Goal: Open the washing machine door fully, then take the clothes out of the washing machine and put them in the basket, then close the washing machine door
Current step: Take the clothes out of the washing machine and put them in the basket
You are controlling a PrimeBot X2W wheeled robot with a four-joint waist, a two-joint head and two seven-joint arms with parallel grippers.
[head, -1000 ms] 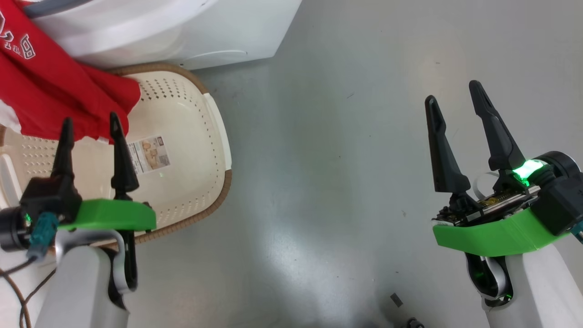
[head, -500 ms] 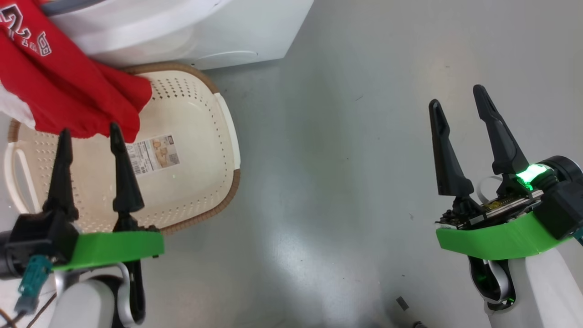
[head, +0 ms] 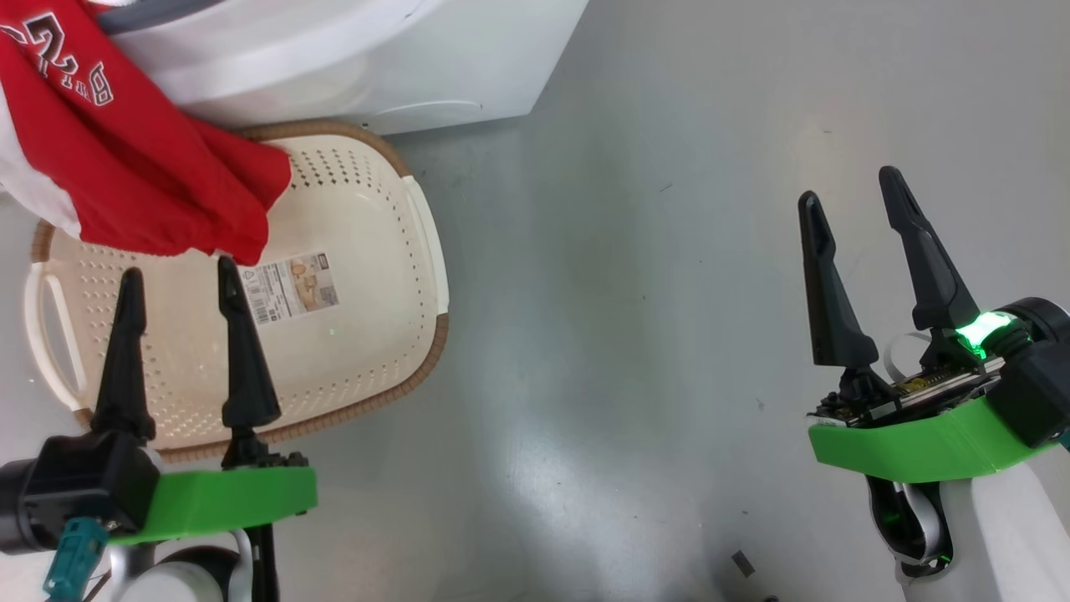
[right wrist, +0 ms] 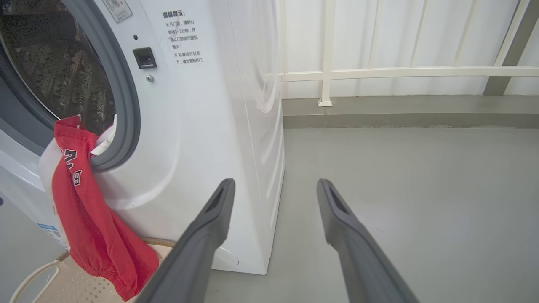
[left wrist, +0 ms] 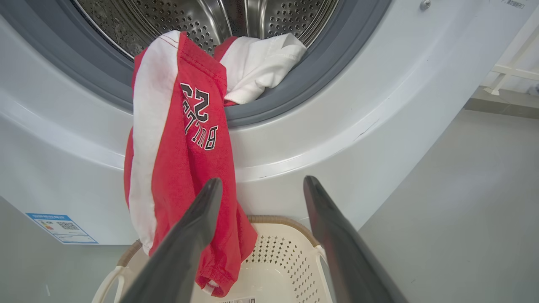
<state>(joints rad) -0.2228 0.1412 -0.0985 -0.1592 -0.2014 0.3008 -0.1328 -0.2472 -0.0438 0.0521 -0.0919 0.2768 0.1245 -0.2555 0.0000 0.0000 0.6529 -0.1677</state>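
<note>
Red and white clothes (left wrist: 181, 139) hang out of the washing machine (left wrist: 379, 105) drum over the grey seal. Their lower end (head: 142, 176) dangles over the far left part of the cream basket (head: 368, 251), which stands on the floor against the machine's front. My left gripper (head: 178, 267) hovers open over the basket, its tips just short of the garment's hem and holding nothing. In the left wrist view the left gripper (left wrist: 262, 180) points at the machine's lower front. My right gripper (head: 849, 184) stands open and empty over bare floor, far right. The washing machine door is out of view.
A paper label (head: 292, 288) lies on the basket's bottom. Grey floor (head: 627, 334) stretches between the basket and my right arm. A white railing and wall (right wrist: 379, 73) stand behind the machine's right side. A blue sticker (left wrist: 61, 227) sits low on the machine's front.
The head view has shifted slightly, so the basket and machine sit further right. My left gripper has drawn back from the garment's hem toward me. Both grippers stay open.
</note>
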